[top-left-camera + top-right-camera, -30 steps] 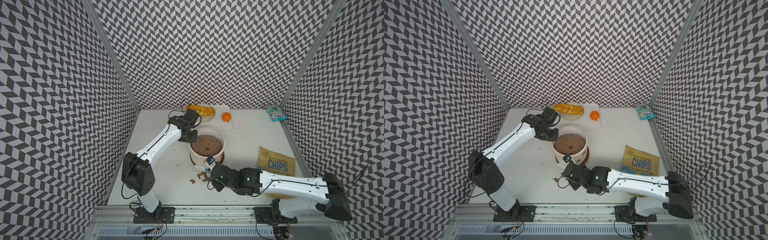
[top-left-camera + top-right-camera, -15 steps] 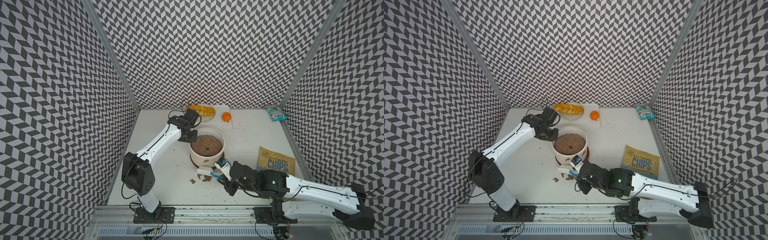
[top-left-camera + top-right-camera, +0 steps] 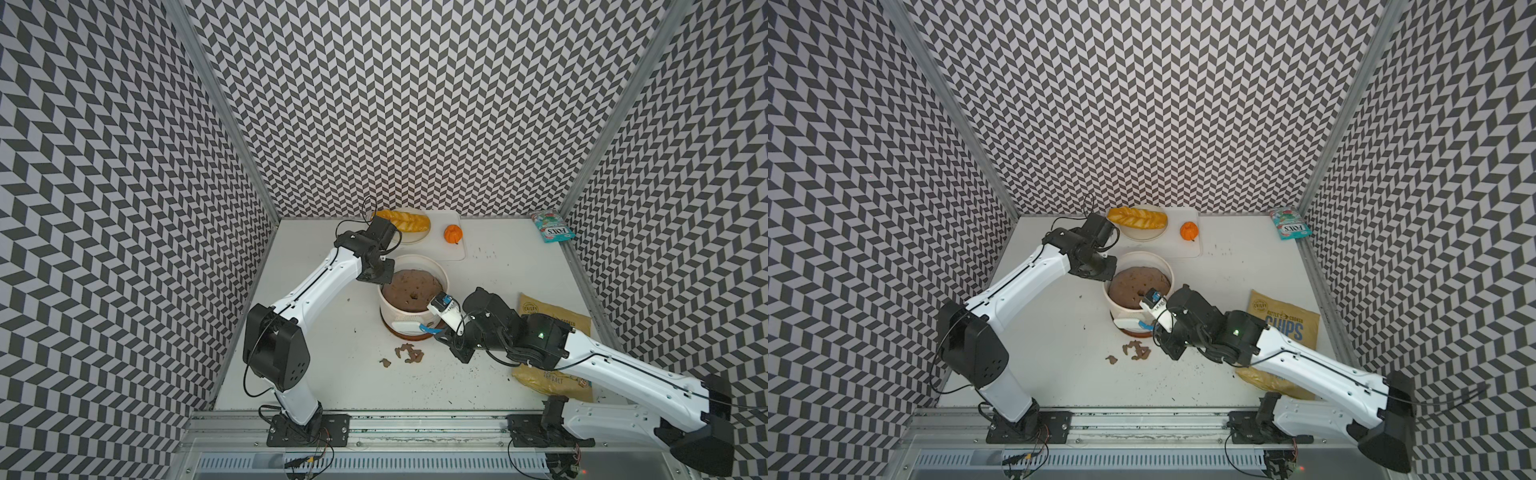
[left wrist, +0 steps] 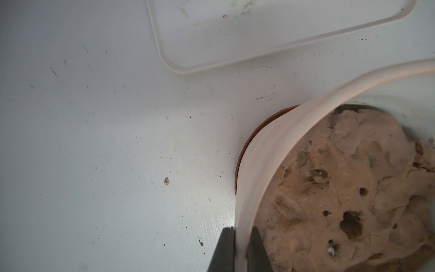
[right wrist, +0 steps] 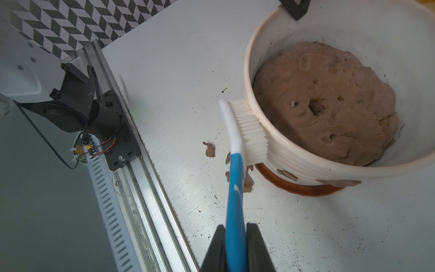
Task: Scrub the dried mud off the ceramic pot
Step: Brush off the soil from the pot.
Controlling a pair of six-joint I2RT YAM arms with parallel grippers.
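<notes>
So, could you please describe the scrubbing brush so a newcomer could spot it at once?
Find the wide white ceramic pot of brown soil mid-table. Pressed against its ribbed outer wall, just below the rim, is the brush, clamped in the right gripper. Nothing else nearby has white bristles and a blue handle.

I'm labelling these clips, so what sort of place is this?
Probably a robot test booth, not a home: zigzag-patterned walls enclose a white table, and two robot arms are bolted to a metal rail at its front.
</notes>
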